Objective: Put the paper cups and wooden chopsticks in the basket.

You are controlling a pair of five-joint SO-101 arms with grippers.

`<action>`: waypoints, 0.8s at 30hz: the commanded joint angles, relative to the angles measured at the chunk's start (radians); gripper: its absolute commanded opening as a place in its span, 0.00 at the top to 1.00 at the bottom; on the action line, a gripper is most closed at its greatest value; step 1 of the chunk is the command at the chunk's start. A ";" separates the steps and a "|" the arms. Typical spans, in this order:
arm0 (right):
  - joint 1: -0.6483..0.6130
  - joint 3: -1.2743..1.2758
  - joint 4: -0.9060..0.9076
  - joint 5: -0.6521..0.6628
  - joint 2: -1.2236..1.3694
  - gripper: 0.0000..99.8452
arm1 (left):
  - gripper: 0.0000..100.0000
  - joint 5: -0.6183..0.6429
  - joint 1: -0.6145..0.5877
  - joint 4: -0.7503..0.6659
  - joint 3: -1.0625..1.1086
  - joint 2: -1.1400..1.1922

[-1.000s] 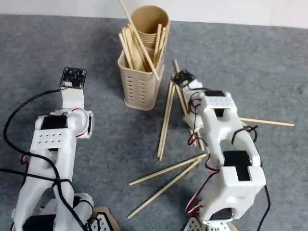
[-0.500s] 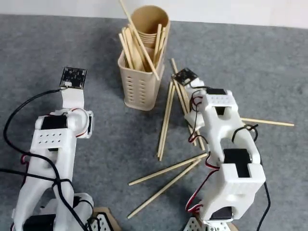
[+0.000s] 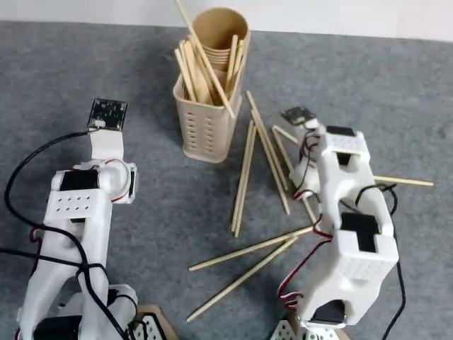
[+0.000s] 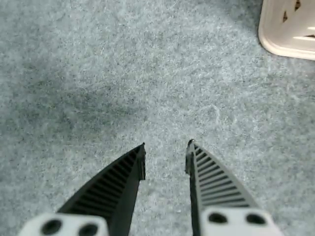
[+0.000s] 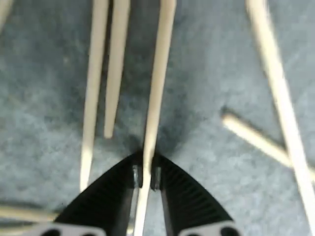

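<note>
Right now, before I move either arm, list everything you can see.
basket: one, beige, upright on the mat
paper cups: one stack, brown, inside the basket
basket chopsticks: several, pale wood, standing in the basket
loose chopsticks: at least six, pale wood, scattered on the mat
gripped chopstick: one, pale wood, in the right gripper
mat: one, grey, under everything
left gripper: one, black, open above bare mat
right gripper: one, black, shut on the gripped chopstick

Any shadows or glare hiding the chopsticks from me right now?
High view: even light, no glare, loose chopsticks plain against the grey mat. Right wrist view: a dark shadow pools around the right end effector pinching one chopstick, nothing hidden. Left wrist view: faint shadow ahead of the left end effector.
</note>
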 commanded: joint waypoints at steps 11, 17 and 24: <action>-0.147 -0.196 0.070 -0.132 -0.018 0.85 | 0.84 -0.003 -0.004 -0.015 -0.004 -0.031; -0.216 -0.186 -0.044 -0.152 -0.012 0.85 | 0.84 -0.003 -0.004 -0.017 -0.004 -0.031; -0.239 -0.185 -0.082 -0.150 -0.001 0.85 | 0.84 -0.003 -0.004 -0.017 -0.004 -0.031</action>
